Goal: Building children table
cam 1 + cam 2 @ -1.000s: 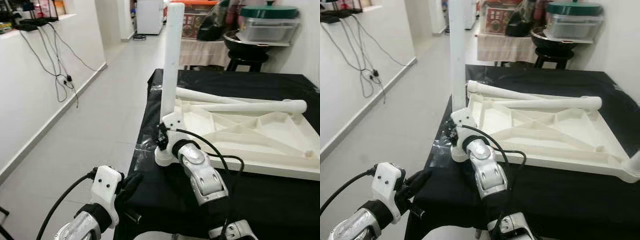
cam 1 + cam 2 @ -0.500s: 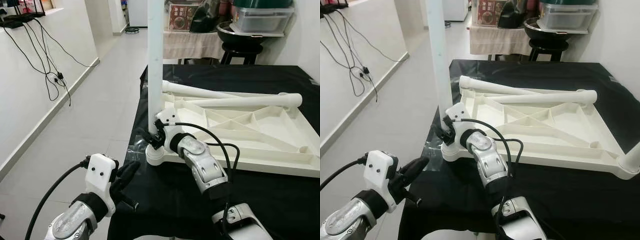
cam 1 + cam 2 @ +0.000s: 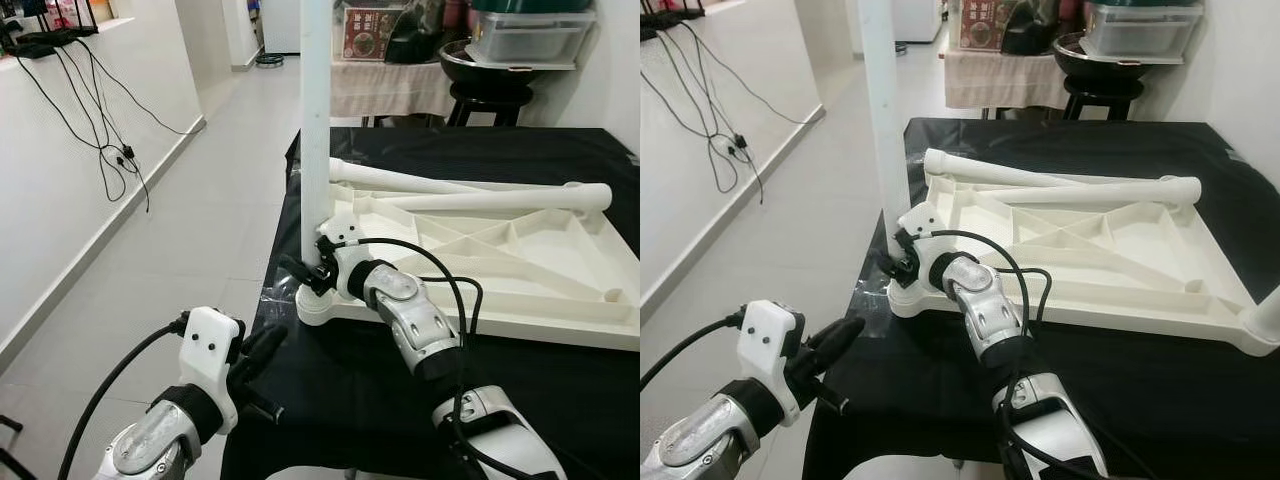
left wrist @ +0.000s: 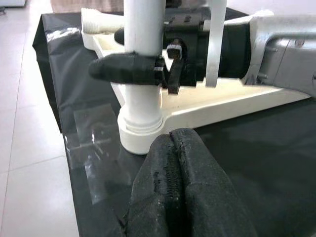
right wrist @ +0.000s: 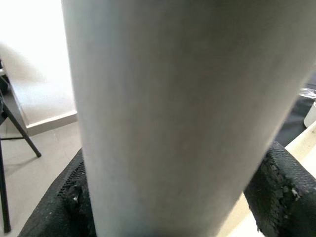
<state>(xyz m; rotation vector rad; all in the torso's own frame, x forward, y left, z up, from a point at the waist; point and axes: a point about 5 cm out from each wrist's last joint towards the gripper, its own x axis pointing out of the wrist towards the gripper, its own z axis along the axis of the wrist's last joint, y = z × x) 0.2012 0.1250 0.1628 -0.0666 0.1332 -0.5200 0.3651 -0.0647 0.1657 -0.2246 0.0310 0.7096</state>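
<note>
A home: tiled hallway [image 3: 215, 190] (fridge [image 3: 280, 12] beyond).

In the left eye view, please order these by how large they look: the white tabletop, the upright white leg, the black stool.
1. White tabletop, lying upside down on the black cloth.
2. Upright white leg, held near its base by the right gripper.
3. Black stool, though it stands farther away.

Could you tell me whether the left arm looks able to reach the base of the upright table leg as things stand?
Probably yes. The left gripper hangs above the table top near the left edge, jaws shut, with open space up to the upright leg, though the right gripper already clamps that base.
</note>
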